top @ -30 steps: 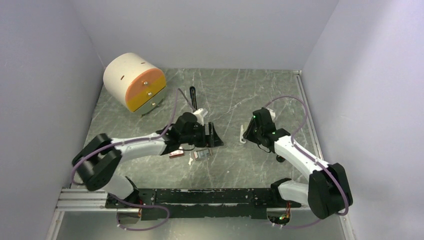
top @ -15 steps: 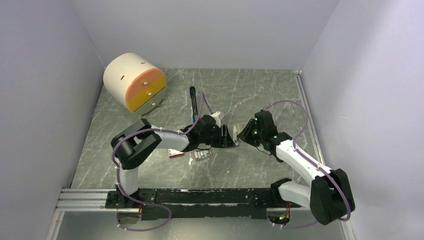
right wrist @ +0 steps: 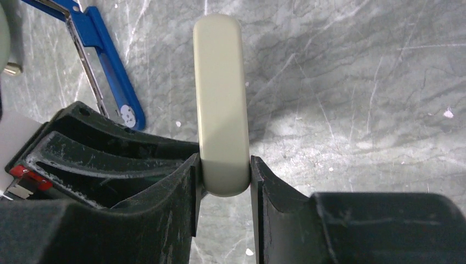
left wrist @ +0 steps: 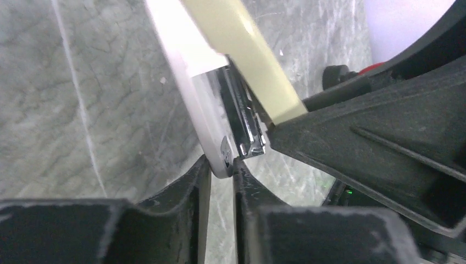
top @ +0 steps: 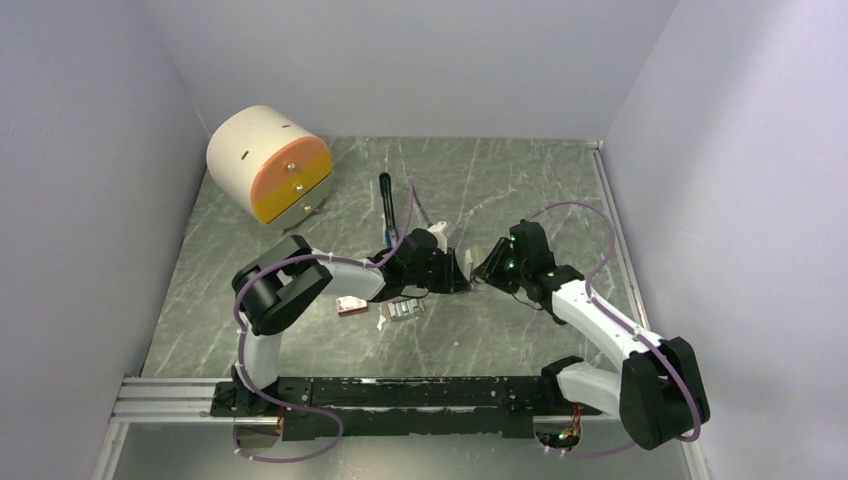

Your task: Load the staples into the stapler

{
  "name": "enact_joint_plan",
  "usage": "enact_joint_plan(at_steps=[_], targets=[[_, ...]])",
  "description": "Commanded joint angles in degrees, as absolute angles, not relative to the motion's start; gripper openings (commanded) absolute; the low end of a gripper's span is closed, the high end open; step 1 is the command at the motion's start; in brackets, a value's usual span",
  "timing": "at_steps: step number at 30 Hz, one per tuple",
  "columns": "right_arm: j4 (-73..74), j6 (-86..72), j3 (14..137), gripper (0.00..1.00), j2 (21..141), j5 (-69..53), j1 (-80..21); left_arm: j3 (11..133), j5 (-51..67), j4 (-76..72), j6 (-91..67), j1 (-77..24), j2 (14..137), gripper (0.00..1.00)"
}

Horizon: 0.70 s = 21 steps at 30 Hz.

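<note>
Fig.: two-arm hold on pale beige plastic stapler (right wrist: 220, 99).
R gripper (right wrist: 224, 187) pinched stapler's beige top; L gripper (left wrist: 221, 170) nipped its white-grey base (left wrist: 187, 82) at fingertips only, so opposing pull could've slipped it.

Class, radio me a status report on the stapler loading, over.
Left gripper shut on stapler's white-grey base, right gripper on its beige top. Staples ungripped on table. Stapler occupies both grippers.

1. At the middle of the table (top: 520, 190), the stapler (right wrist: 220, 110) was pinched by the left gripper (left wrist: 221, 171) on its left and the right gripper (right wrist: 222, 175) on its right.
2. A blue and black tool lay behind them.
3. The staples (top: 403, 309) lay before the left gripper, with a cardboard box (top: 350, 306) just to their left.
4. A drum (top: 268, 163) stood at the back left.
</note>
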State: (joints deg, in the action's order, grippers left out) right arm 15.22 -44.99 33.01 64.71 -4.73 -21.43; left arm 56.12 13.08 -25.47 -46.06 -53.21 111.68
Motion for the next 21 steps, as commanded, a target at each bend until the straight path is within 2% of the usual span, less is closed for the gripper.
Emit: enact_joint_plan(at_steps=[1,2,3,13,21], targets=[[14.4,-44.6,33.1,0.08,63.9,-5.4,-21.3,58.0,11.0,-27.4,-43.7,-53.5,113.2,0.11],[14.6,-43.9,33.4,0.08,63.8,-5.1,-21.3,57.9,10.9,-27.0,-43.4,-53.5,113.2,0.06],[15.2,-43.2,34.0,0.08,63.9,-4.6,-21.3,57.7,10.9,-26.8,-43.1,-53.5,113.3,0.05],[21.9,-38.2,42.1,0.09,63.0,12.0,-21.1,54.8,12.3,-27.0,-42.3,-53.5,113.5,0.05],[19.2,-35.0,47.5,0.14,67.9,21.4,-19.9,57.3,12.8,-23.4,-42.6,-54.5,115.5,0.05]])
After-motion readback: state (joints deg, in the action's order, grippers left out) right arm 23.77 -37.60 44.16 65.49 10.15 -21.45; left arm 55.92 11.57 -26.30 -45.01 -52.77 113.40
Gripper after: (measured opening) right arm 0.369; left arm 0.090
